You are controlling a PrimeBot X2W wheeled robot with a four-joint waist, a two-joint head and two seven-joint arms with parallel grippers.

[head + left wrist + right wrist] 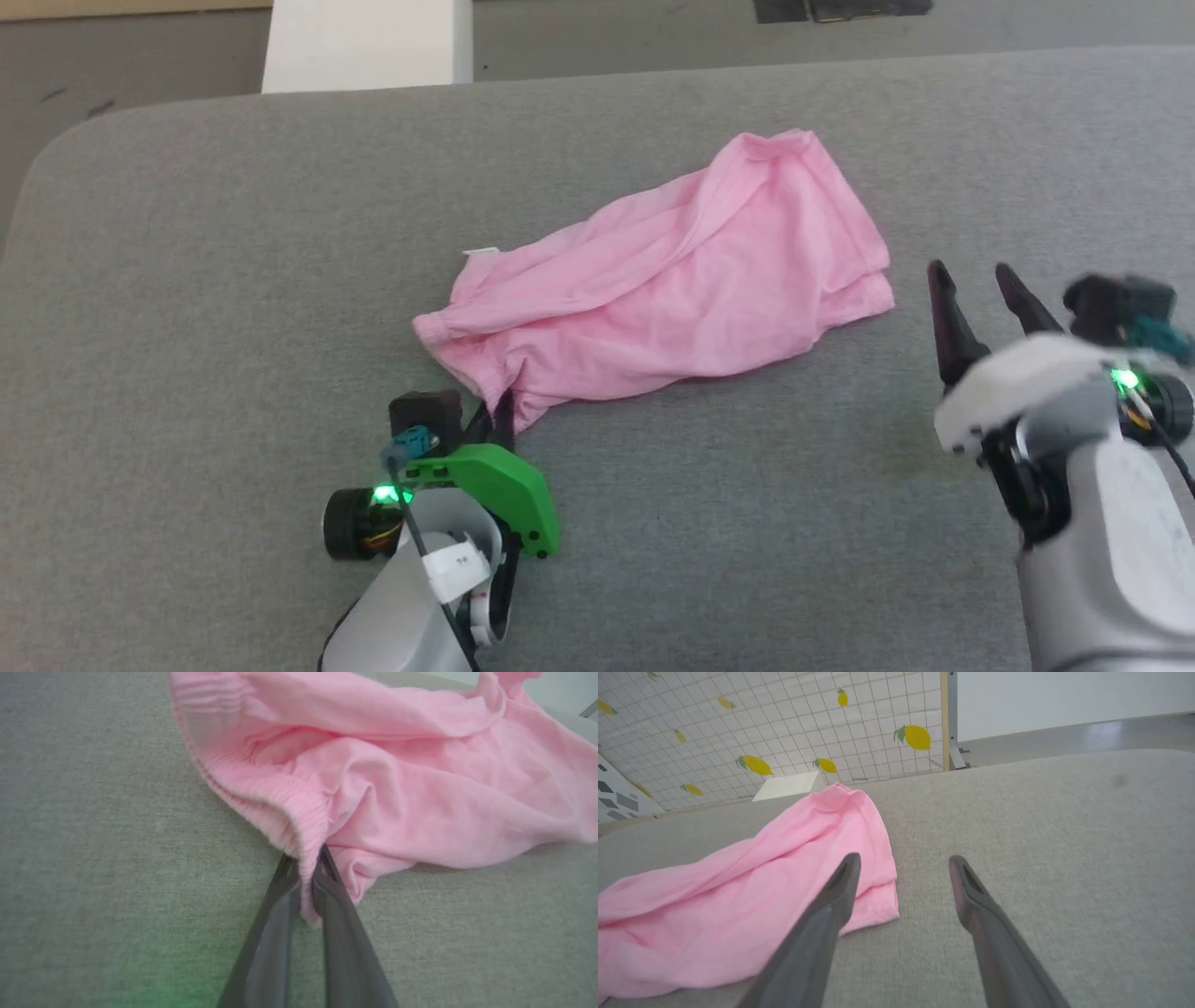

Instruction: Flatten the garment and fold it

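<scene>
While the left gripper (498, 413) clamps the elastic edge (299, 812) of the crumpled light-pink cloth garment (672, 280), centre frame on the grey fabric surface (233, 280), the right gripper (980, 294) stands spread and empty; advise pinching the opposite hem (868, 280) and pulling taut evenly.

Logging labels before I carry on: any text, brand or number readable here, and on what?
White tag on the garment: too small to read.
White sticker on the left arm: dark marks, too blurred to read.
No other text in view.
</scene>
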